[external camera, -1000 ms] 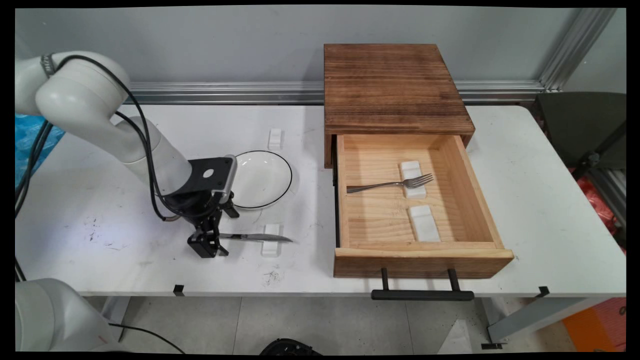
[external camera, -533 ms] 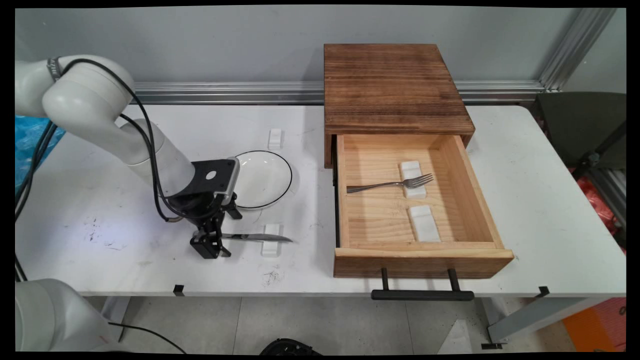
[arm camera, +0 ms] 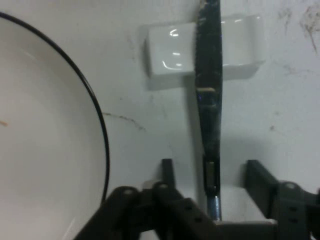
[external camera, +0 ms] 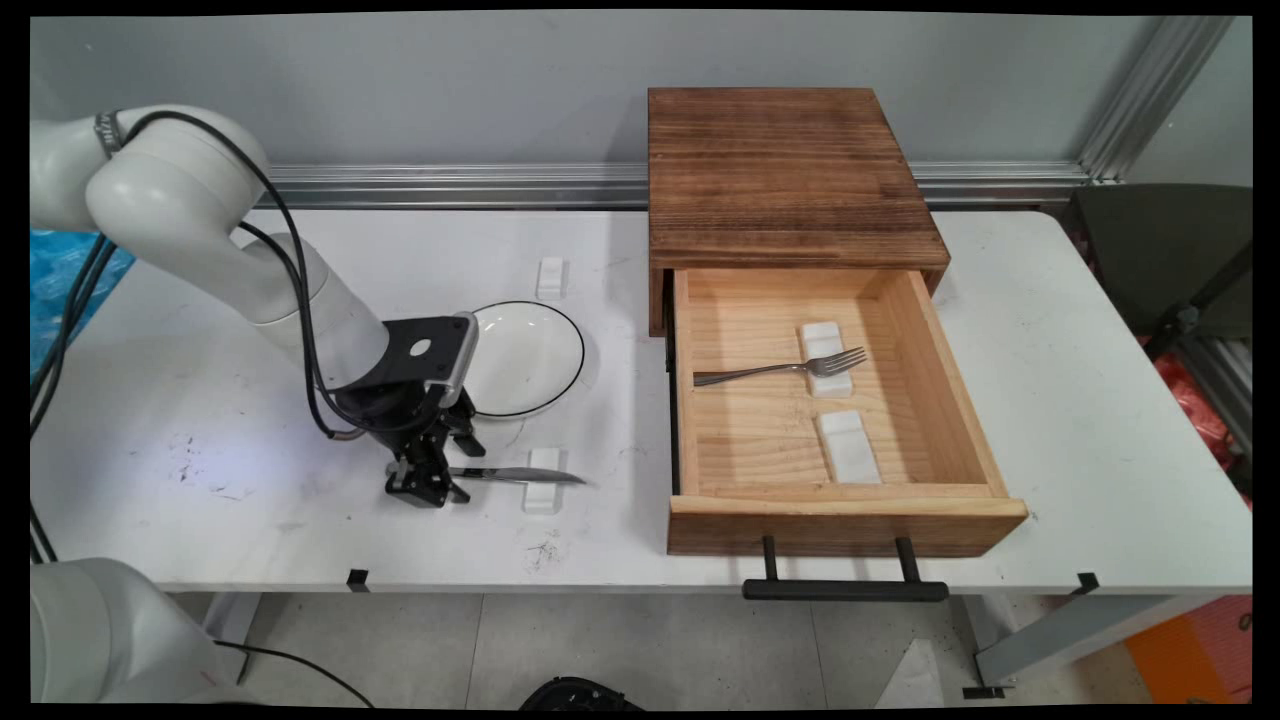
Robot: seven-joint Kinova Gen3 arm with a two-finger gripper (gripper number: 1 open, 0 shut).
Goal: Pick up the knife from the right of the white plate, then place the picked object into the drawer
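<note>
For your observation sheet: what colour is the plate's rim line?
Black, ringing the white plate; clearest in the hand view.

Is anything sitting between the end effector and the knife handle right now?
Nothing visible. The end effector is open, with a finger on each side of the knife handle and only bare table in the gaps. The white rest under the blade and the plate lie clear of the fingers.

We are counting one knife (external camera: 512, 475), one fork (external camera: 780, 368) and one white plate (external camera: 525, 357) with a black rim. We are also seeing four small white rests: two on the bench (external camera: 1050, 400) and two inside the one open wooden drawer (external camera: 960, 400). One wooden cabinet (external camera: 785, 170) is standing at the back.
</note>
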